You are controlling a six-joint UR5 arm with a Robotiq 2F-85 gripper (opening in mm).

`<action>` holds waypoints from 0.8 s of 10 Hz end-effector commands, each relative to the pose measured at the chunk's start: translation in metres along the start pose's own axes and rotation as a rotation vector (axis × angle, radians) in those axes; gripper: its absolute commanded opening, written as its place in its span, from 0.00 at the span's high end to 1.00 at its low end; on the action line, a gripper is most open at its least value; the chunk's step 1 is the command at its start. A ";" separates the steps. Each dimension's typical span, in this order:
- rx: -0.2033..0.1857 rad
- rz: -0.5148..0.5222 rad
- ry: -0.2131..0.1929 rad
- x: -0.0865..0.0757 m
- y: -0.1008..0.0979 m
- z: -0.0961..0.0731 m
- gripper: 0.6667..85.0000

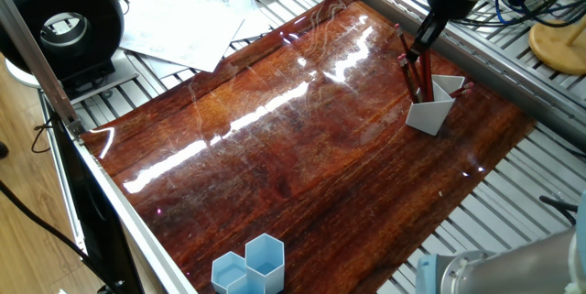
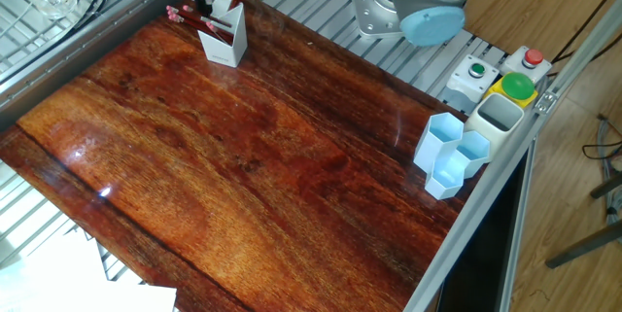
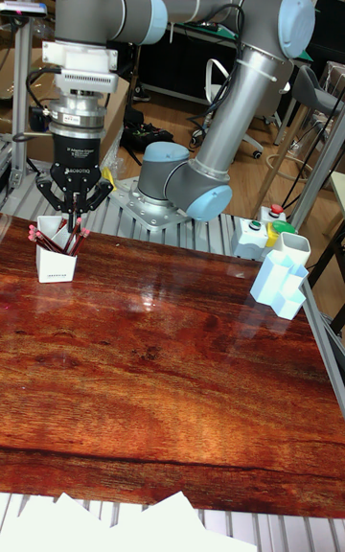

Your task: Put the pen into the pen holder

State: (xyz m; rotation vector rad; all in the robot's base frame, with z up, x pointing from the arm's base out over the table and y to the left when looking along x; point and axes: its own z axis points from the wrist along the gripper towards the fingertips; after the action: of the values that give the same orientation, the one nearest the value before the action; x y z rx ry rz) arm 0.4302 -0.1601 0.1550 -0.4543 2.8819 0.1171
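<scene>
Nearest me in the tall fixed view lie loose white paper sheets (image 3: 144, 523) at the front edge of the glossy wooden tabletop (image 3: 172, 370), bare across its middle. Farther back on the right stands one cluster of light blue hexagonal cups (image 3: 284, 284), which I count as three cells in the other fixed view, with a control box behind it. At the far left sits the single white pen holder (image 3: 56, 260), a light, thin-walled cup I would expect to tip or slide if knocked. From it rise several red pens (image 1: 414, 76), perhaps seven or more, though they overlap too much to count firmly. A pen is stiff, slim, light and smooth, so I would grip one on the upper shaft, near the pink end. The gripper (image 3: 73, 218) hangs right over the holder, its fingers closed by the pen tops; I cannot tell whether they pinch one.
</scene>
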 end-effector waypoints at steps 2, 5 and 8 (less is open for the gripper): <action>-0.006 0.006 -0.021 0.002 0.001 0.006 1.00; 0.002 0.008 -0.012 0.008 -0.002 0.010 1.00; 0.004 0.014 0.015 0.016 -0.003 0.012 1.00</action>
State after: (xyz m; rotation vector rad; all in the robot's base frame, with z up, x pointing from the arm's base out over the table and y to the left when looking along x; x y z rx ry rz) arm 0.4220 -0.1649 0.1412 -0.4477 2.8902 0.1073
